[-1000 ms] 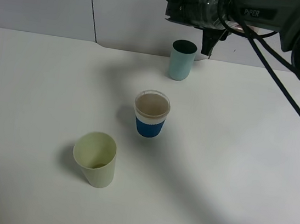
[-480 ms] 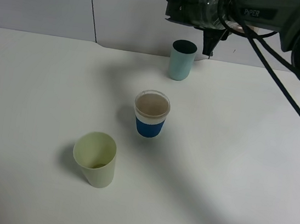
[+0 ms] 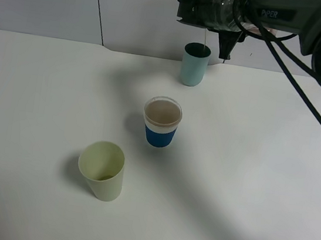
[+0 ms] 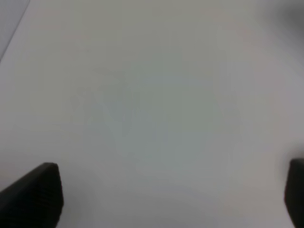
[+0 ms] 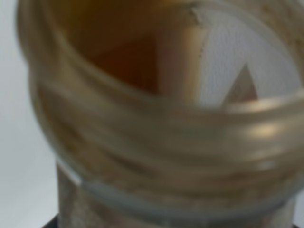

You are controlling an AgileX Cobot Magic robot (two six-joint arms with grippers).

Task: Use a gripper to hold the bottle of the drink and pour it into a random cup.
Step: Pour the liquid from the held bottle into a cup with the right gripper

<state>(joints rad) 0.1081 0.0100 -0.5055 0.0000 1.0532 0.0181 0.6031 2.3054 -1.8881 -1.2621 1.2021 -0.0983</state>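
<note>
While a thin stream falls, left claw (image 4: 164, 197): spread wide, nothing between the tips, over bare counter (image 4: 152, 95).
pale green cup (image 3: 102, 170): nearest the camera, left of centre, not involved.
blue-sleeved cup (image 3: 161, 123): mid-counter, brownish inside.
teal cup (image 3: 194, 64): far back, upright, catching the stream.
bottle (image 3: 212, 7): tipped over, held right above the teal cup's mouth, brown liquid inside.
right claw (image 3: 222, 13): pinching the bottle body.
handling: probably light, thin-walled, squashy; capless, so it spills easily. Take it on the flat sides mid-body, below the neck, with a gentle squeeze.
</note>
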